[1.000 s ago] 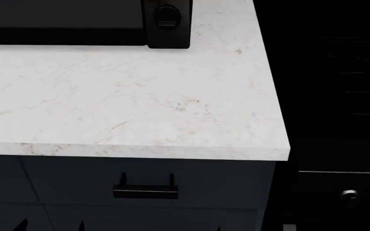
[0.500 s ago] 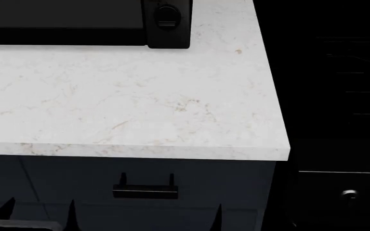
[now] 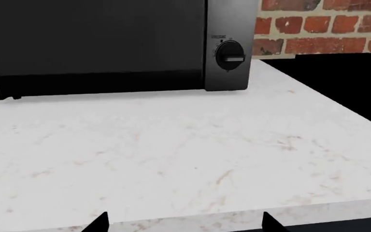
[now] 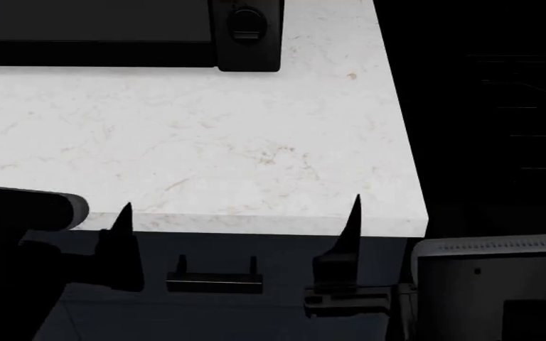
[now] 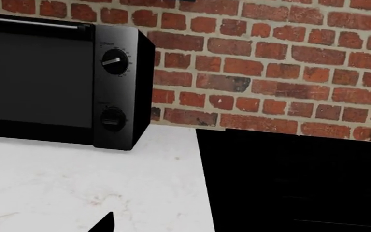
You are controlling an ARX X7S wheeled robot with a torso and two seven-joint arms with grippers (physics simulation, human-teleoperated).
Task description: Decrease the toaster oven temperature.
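Observation:
The black toaster oven (image 4: 93, 32) stands at the back of the white counter (image 4: 207, 142); one knob (image 4: 247, 25) shows on its side panel. The left wrist view shows the oven (image 3: 95, 43) and that lower knob (image 3: 231, 54). The right wrist view shows the oven (image 5: 37, 77) with an upper knob (image 5: 114, 62) and a lower knob (image 5: 113, 118). My left gripper (image 3: 185, 223) is open and empty at the counter's front edge, far from the oven. My right gripper (image 5: 187, 224) is open and empty near the counter's front right corner; one of its fingertips (image 4: 354, 209) shows, the other is lost against black.
The black range (image 4: 500, 106) lies right of the counter, also in the right wrist view (image 5: 295, 179). A brick wall (image 5: 269, 63) is behind. A drawer handle (image 4: 214, 282) sits below the counter edge. A grey-white vented box (image 4: 496, 284) shows at lower right by my right arm.
Both arms have risen from the bottom of the head view; their fingertips now reach the counter's front edge. The grey-white box has come into view. The oven has not moved.

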